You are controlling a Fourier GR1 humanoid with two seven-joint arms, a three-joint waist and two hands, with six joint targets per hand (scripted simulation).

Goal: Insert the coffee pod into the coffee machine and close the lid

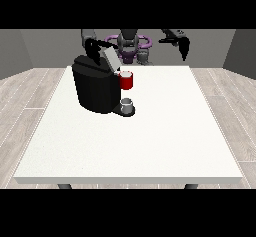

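1. Coffee pod: no loose pod shows anywhere on the white table (150,141). A red cylinder (126,80) sits at the right front of the coffee machine (95,88), at brew-head height; whether this is the pod already seated or a part of the machine I cannot tell.
2. The machine stands at the far left of the table, within reach of the hand at the view's left, which would explain why that arm is working over it.
3. Its lid (110,57) is tilted up and back, so the pod chamber is open; I judge closing to be the step left.
4. The hand at the view's left (93,51) is just behind the raised lid, at its far upper edge, a fit place from which to push it down. Whether its fingers are spread, together or pinching I cannot tell.
5. The hand at the view's right (184,47) hangs above the far right edge, well apart from the machine; its fingers point down, relaxed, and hold nothing.
6. A small grey cup (127,103) stands on the machine's tray below the red cylinder, placed to catch the coffee.
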